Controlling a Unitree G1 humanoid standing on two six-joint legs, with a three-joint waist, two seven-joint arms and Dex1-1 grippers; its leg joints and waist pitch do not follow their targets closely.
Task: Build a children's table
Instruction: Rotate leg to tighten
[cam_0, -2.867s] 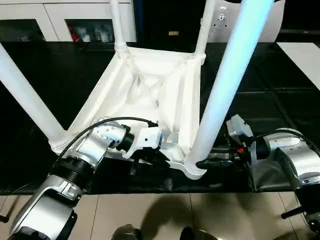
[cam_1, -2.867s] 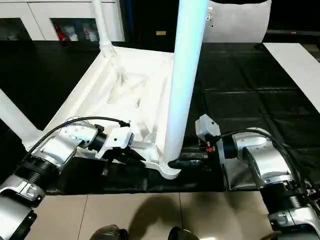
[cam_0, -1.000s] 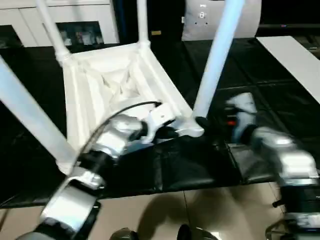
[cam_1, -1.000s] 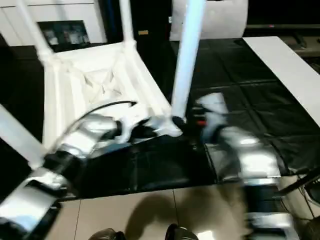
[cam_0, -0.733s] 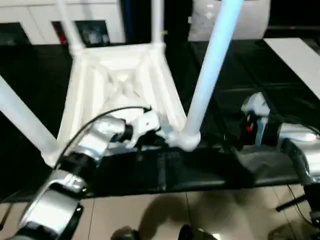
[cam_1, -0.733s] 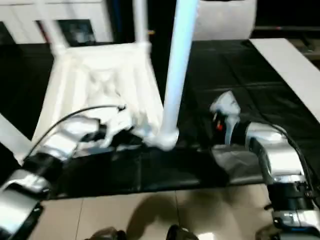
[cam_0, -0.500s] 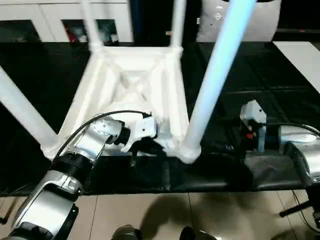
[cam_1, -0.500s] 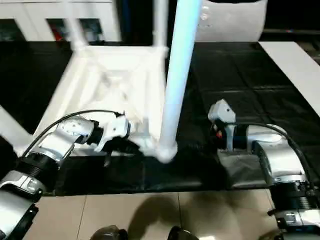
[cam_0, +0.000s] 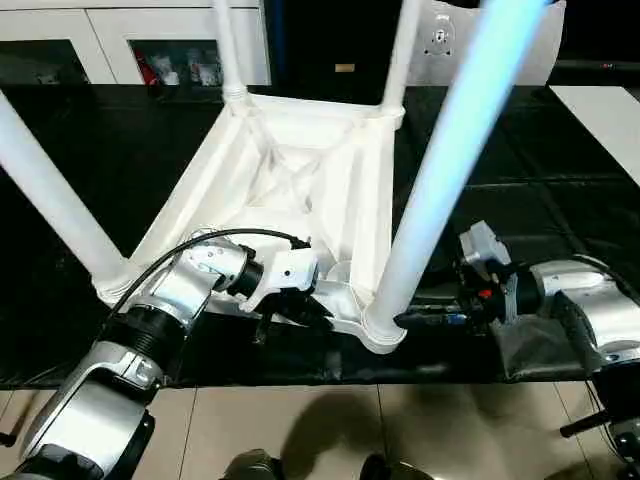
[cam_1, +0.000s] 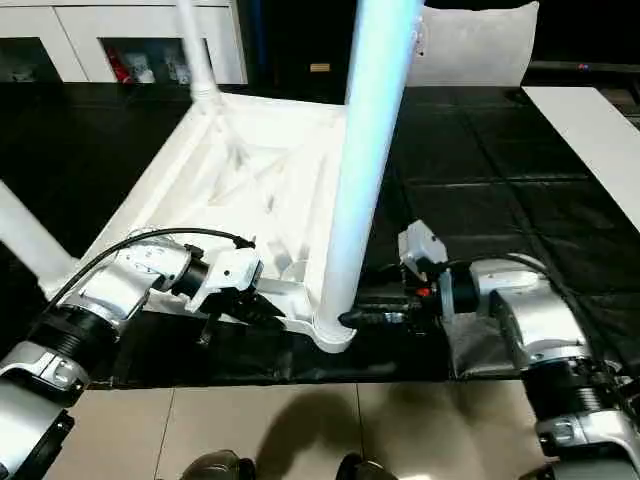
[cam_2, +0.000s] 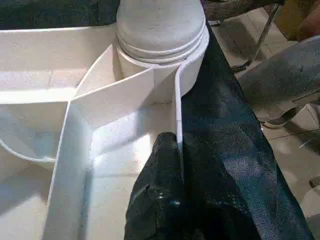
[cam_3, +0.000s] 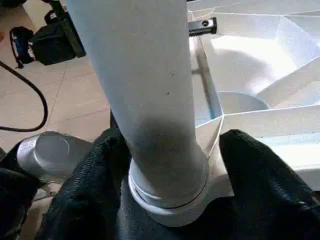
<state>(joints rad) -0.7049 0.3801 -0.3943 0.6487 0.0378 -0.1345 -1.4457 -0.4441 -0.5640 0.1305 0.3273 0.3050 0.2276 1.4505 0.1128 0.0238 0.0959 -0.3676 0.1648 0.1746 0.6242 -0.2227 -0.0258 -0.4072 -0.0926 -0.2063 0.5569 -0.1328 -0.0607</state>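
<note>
The white children's table (cam_0: 300, 170) lies upside down on the black mat, ribbed underside up, with four legs standing in its corner sockets. My left gripper (cam_0: 305, 308) is shut on the near rim wall (cam_2: 176, 110), one finger (cam_2: 160, 200) inside the rim and the other outside it. My right gripper (cam_0: 415, 320) is at the near-right corner socket (cam_0: 385, 330). Its two black fingers (cam_3: 95, 190) hug the base of the near-right leg (cam_3: 150, 100) from both sides. That leg (cam_0: 450, 160) rises tall toward the camera.
The black mat (cam_0: 540, 170) ends just in front of the table at a tiled floor (cam_0: 300, 430), where a person's shoes (cam_0: 250, 465) show. A white cabinet with glass doors (cam_0: 120, 40) stands behind. A flat white board (cam_0: 615, 110) lies far right.
The table has swung about on the mat while my left gripper kept hold of its rim. My right gripper, apart from the leg half a second ago, is back around its base.
</note>
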